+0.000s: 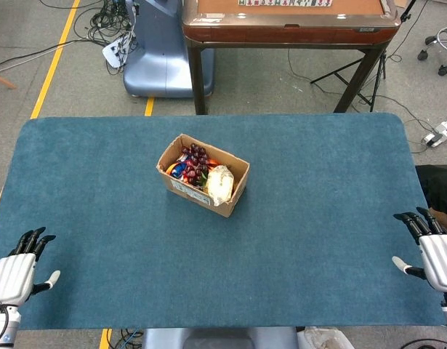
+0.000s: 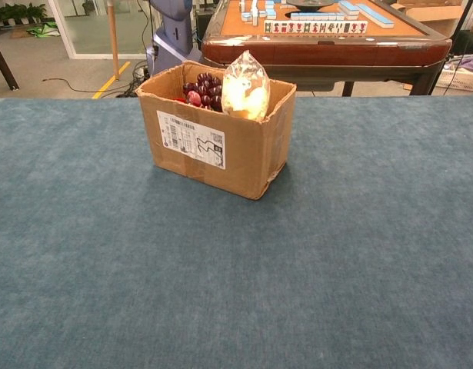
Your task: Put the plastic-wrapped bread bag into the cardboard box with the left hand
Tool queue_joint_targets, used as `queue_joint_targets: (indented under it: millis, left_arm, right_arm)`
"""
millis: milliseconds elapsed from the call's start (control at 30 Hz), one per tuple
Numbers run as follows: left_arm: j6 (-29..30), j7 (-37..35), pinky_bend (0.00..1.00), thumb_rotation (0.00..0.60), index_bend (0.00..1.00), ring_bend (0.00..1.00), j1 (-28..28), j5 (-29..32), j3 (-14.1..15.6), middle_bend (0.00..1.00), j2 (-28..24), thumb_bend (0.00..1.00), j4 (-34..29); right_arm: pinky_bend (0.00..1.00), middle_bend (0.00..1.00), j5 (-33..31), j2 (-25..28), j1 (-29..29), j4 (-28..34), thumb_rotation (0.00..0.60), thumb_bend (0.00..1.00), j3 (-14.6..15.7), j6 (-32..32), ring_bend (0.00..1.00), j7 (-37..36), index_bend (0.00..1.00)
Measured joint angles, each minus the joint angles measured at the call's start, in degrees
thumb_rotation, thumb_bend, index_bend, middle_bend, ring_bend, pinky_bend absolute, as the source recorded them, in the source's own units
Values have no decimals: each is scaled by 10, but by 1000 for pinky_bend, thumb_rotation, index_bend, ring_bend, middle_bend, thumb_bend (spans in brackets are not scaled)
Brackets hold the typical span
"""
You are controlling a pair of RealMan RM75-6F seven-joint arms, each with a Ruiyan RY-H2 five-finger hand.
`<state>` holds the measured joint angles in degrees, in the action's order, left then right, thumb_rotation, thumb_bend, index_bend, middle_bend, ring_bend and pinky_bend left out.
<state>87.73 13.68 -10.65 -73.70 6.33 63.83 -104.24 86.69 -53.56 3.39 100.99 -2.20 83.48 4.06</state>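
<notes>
The plastic-wrapped bread bag (image 1: pixel 220 184) sits inside the cardboard box (image 1: pixel 181 190), at the box's right end, its top poking up above the rim (clearest in the chest view (image 2: pixel 245 86)). Beside it in the box lie dark grapes (image 1: pixel 196 160) and some colourful packets (image 1: pixel 176 169). The box stands on the blue worktop (image 1: pixel 310 189), a little left of the middle and nearer the far edge. The left hand (image 1: pixel 14 270) is at the near left corner of the worktop, well apart from the box and the bag, holding nothing, its fingers straight and slightly spread. The right hand (image 1: pixel 432 249) is at the near right edge, likewise empty with fingers extended.
</notes>
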Motion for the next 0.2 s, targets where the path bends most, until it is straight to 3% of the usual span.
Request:
queue_joint_targets:
  millis: [200]
  left_arm:
    - [-14,-9,307,600,212,75,8,-3,-13,91,-4,227,6]
  right_arm:
    - [414,243,-14,0,5,-5,600,33,-3,-14,99,-5,238]
